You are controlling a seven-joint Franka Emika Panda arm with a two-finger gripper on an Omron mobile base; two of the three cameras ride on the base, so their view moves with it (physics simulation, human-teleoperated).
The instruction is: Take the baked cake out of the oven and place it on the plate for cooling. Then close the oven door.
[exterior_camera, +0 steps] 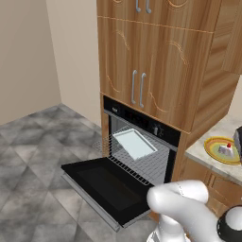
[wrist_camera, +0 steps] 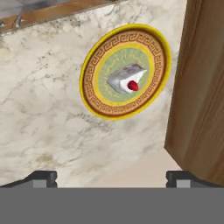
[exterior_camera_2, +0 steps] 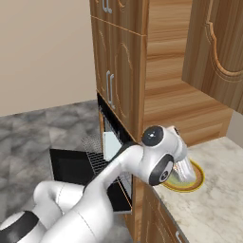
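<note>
Hovering above the marble surface, the hand is standing wide and gripping nothing, its fingertips framing the plate, where the baked cake is lying. The oven door is hanging down well away from the hand, its long handle running crosswise, so closing it probably means swinging back. The left base view is showing the oven cavity, wire rack and pale tray.

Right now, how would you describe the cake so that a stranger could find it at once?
Start at the tall wooden cabinet with the black oven, whose door hangs open. To its right runs a pale marble counter, and on it lies a round plate with a yellow-orange rim. The cake is the tiny white wedge with a red topping in the plate's green centre, unlike the pale square tray in the oven.
</note>
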